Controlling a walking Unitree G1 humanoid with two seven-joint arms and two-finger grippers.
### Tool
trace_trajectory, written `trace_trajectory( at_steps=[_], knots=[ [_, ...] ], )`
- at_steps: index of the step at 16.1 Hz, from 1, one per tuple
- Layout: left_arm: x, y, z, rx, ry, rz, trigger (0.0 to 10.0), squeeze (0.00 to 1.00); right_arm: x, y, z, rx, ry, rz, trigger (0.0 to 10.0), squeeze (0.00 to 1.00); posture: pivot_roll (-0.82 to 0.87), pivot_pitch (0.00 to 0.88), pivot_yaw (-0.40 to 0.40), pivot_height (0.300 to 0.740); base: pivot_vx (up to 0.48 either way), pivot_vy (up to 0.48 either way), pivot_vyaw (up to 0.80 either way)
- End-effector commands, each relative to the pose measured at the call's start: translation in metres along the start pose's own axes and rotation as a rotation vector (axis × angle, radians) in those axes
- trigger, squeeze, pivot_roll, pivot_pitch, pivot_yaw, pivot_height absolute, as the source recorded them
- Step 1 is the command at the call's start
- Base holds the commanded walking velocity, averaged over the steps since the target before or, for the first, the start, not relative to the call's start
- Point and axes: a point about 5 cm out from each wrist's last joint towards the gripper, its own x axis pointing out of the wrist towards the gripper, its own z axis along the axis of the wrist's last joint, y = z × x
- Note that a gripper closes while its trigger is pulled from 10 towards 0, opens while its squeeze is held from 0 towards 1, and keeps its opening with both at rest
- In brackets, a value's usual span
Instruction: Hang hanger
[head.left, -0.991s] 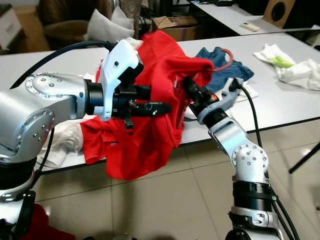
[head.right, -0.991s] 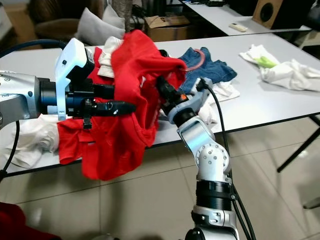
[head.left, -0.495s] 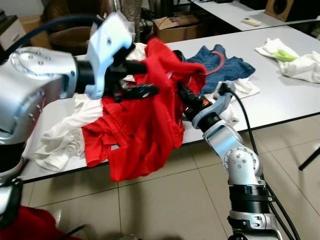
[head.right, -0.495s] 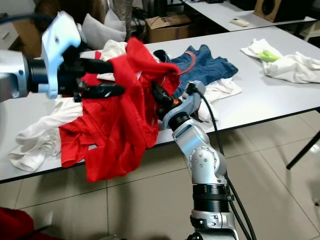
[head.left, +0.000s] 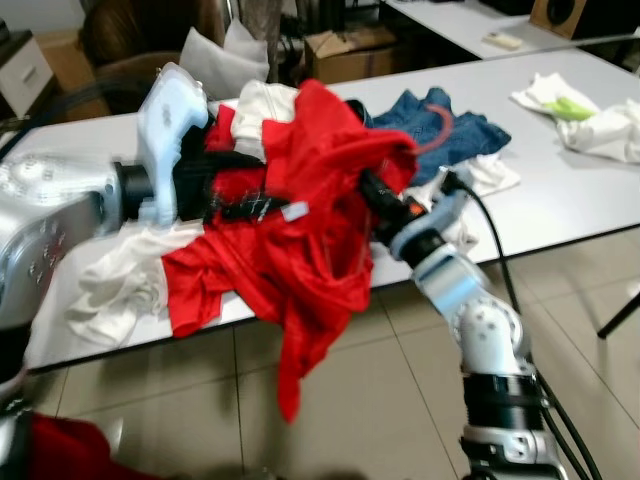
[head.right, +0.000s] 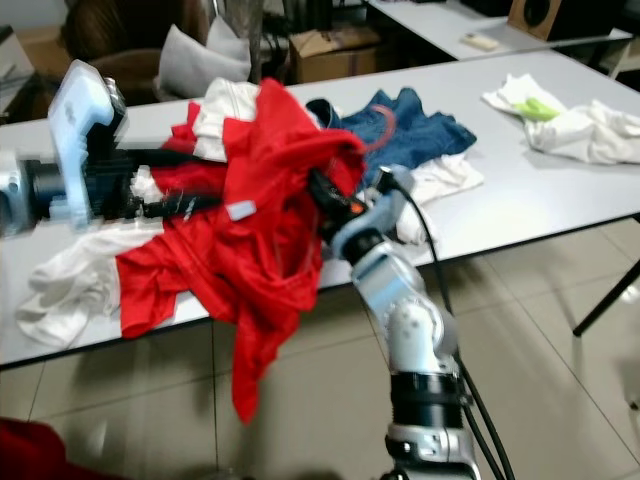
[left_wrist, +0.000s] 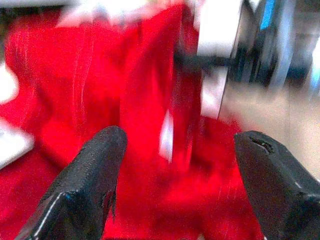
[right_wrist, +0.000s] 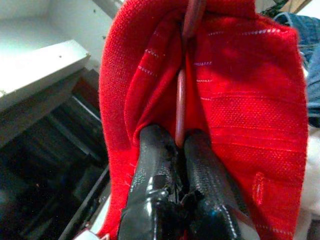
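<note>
— Red knit is wrapped around your right claw (right_wrist: 181, 145); what are you pinching in there?

— Your right claw's fingers are pressed together on the thin reddish wire of the hanger (right_wrist: 181, 107), which runs up inside the red garment (head.left: 310, 230). The garment is lifted above the table's near edge, its tail drooping toward the floor.

— And the left claw (left_wrist: 175, 170)?

— Spread wide, fingers either side of the red cloth, gripping nothing.

— How will it handle?

— I'd judge the hanger light, stiff and slick, so keep your pinch on the wire near the hook. The garment is soft and floppy; it will swing and could slide off.

— What's around you?

— A smooth white table (head.left: 560, 190) carrying blue jeans (head.left: 445, 125) and white clothes (head.left: 115, 280); beige tiled floor (head.left: 400, 400); a cardboard box (head.left: 345, 45) and another table behind.
</note>
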Motion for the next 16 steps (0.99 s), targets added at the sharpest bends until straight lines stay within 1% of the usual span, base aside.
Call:
trace_trajectory(
  at_steps=[1, 2, 3, 4, 5, 6, 7, 8, 9, 13, 16],
  knots=[
    [-0.002, 0.004, -0.011, 0.014, 0.032, 0.048, 10.0, 0.00, -0.002, 0.007, 0.007, 0.032, -0.040, 0.039, 10.0, 0.00, -0.05, 0.000, 0.095, 0.740, 0.000, 0.000, 0.00],
    [-0.003, 0.006, -0.013, 0.003, 0.017, 0.071, 10.0, 0.00, -0.003, 0.008, 0.009, 0.036, -0.049, 0.047, 10.0, 0.00, -0.05, 0.000, 0.095, 0.740, 0.000, 0.000, 0.00],
    [-0.004, 0.014, -0.019, -0.077, -0.047, 0.153, 10.0, 0.00, -0.006, 0.012, 0.013, 0.053, -0.068, 0.074, 10.0, 0.00, -0.05, 0.000, 0.093, 0.740, 0.000, 0.000, 0.00],
    [-0.005, 0.025, -0.026, -0.192, -0.202, 0.312, 10.0, 0.00, -0.011, 0.016, 0.019, 0.047, -0.082, 0.114, 10.0, 0.00, -0.05, 0.000, 0.079, 0.740, 0.000, 0.000, 0.00],
    [-0.005, 0.027, -0.037, -0.238, -0.266, 0.429, 10.0, 0.00, -0.017, 0.023, 0.024, 0.033, -0.088, 0.153, 10.0, 0.00, -0.05, 0.000, 0.072, 0.740, 0.000, 0.000, 0.00],
    [-0.003, 0.022, -0.048, -0.259, -0.268, 0.499, 10.0, 0.00, -0.023, 0.031, 0.029, 0.014, -0.087, 0.196, 10.0, 0.00, -0.06, 0.000, 0.065, 0.740, 0.000, 0.000, 0.00],
    [-0.001, 0.016, -0.054, -0.271, -0.263, 0.519, 10.0, 0.00, -0.027, 0.037, 0.031, 0.004, -0.084, 0.226, 10.0, 0.00, -0.06, 0.000, 0.065, 0.740, 0.000, 0.000, 0.00],
    [0.005, 0.002, -0.061, -0.284, -0.255, 0.520, 10.0, 0.00, -0.033, 0.045, 0.034, -0.020, -0.073, 0.266, 10.0, 0.00, -0.07, 0.000, 0.056, 0.740, 0.000, -0.285, 0.41],
    [0.013, -0.015, -0.067, -0.260, -0.229, 0.512, 10.0, 0.00, -0.041, 0.053, 0.035, -0.050, -0.047, 0.309, 10.0, 0.00, -0.07, 0.000, 0.047, 0.740, 0.000, -0.368, 0.74],
    [0.020, -0.023, -0.071, -0.275, -0.242, 0.547, 10.0, 0.00, -0.047, 0.062, 0.036, -0.089, 0.001, 0.377, 10.0, 0.00, -0.07, 0.000, 0.037, 0.740, 0.000, -0.395, 0.79],
    [0.021, -0.027, -0.072, -0.259, -0.231, 0.563, 10.0, 0.00, -0.043, 0.061, 0.042, -0.107, -0.001, 0.352, 10.0, 0.00, -0.07, 0.000, 0.033, 0.740, 0.000, -0.402, 0.79]
  ],
)
